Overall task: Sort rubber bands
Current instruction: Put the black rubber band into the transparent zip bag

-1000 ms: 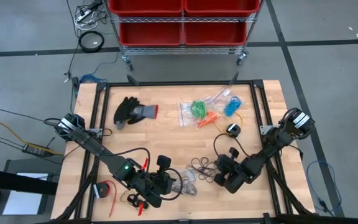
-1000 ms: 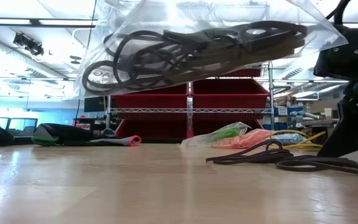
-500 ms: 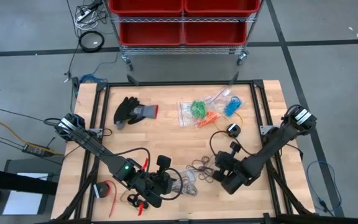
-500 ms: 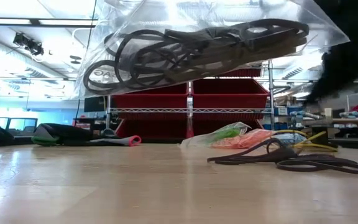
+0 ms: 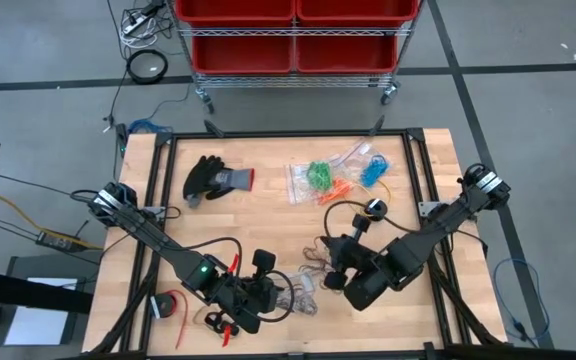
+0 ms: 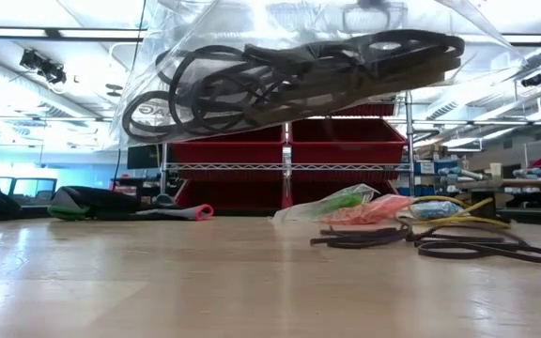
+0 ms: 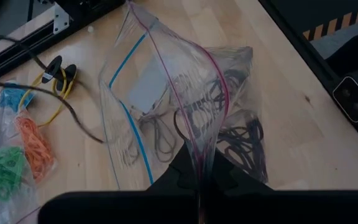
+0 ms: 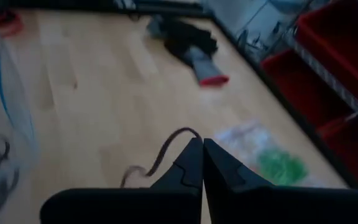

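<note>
Bands: we see thin black rubber bands [image 5: 320, 272] loose on the table, just left of the right gripper [image 5: 334, 262].
Right gripper: fingers pinched together on 1 black band [image 8: 166, 153].
Left gripper [image 7: 199, 180]: clamped on a clear zip bag [image 7: 166, 93] of black bands.

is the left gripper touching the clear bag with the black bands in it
Touching. The left wrist view shows the left gripper shut on the edge of the clear bag, which holds black rubber bands.
</note>
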Tool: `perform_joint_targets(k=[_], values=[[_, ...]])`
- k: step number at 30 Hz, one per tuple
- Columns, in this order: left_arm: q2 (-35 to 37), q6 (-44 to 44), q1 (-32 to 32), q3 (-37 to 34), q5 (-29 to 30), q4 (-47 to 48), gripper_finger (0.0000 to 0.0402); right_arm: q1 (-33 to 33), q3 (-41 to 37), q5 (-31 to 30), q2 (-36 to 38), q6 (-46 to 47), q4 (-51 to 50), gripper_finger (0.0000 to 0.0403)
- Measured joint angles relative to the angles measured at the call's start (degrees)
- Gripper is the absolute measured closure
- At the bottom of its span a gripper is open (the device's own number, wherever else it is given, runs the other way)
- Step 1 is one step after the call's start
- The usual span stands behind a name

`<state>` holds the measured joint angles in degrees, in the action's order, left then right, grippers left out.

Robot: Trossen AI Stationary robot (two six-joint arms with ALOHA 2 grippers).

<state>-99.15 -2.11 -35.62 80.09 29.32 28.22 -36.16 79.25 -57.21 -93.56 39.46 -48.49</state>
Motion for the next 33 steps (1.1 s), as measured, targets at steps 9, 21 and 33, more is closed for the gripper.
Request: perform_joint_targets(k=[9, 21, 33], values=[[0.0, 0.2, 0.0, 0.0, 0.0, 0.0, 0.0399, 2.2, 4.4, -2.0, 0.0, -19.9, 15.4, 0.0403], [0.0, 0.3, 0.0, 0.0, 0.0, -0.6, 0.0399, 2.1, 4.4, 1.6, 0.0, -39.9, 37.8, 0.0403], [0.0, 0.3, 0.0, 0.0, 0.0, -0.5, 0.0399, -0.3, 4.4, 1.9, 0.0, -41.2, 40.4, 0.0403]])
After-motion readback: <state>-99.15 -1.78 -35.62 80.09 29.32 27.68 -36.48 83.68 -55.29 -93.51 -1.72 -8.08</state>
